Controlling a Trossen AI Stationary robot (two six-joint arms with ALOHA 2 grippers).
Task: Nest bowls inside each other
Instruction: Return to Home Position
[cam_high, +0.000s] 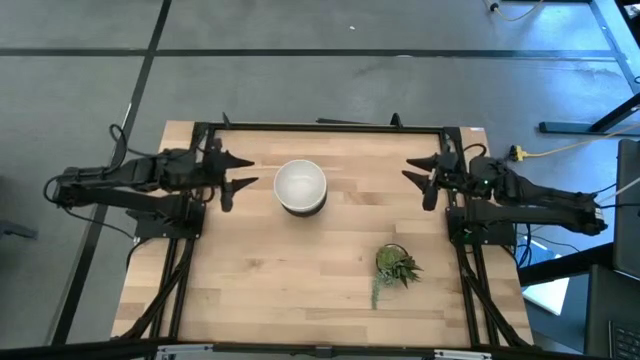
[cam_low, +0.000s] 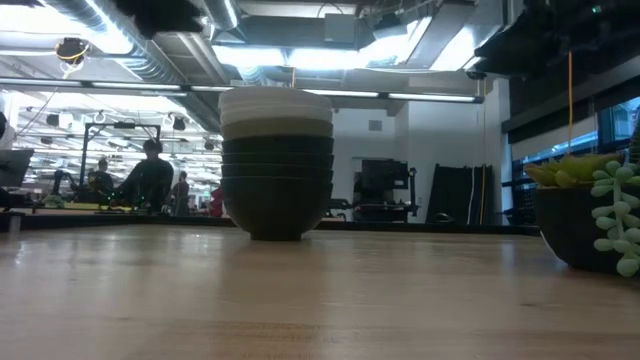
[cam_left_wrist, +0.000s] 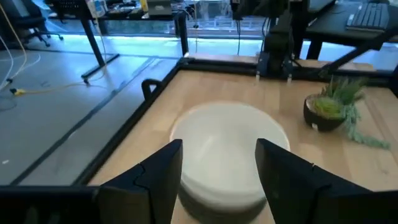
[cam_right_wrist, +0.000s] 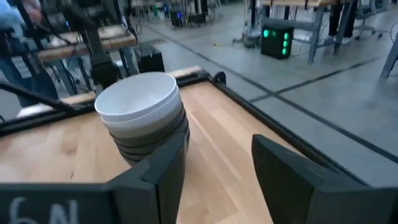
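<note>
The bowls (cam_high: 300, 186) sit as one nested stack, white uppermost, on the table (cam_high: 280, 300) in the high view. The left gripper (cam_high: 245, 171) and right gripper (cam_high: 412, 170) flank it, both clear of it, jaws spread and empty. The low view shows the stack upright, with white rims over grey and black beneath. Each wrist view looks past parted fingers (cam_left_wrist: 163, 177) at the untouched stack. Nesting looks finished. I judge that what remains is parking both arms without brushing the stack or the plant (cam_high: 395, 265).
</note>
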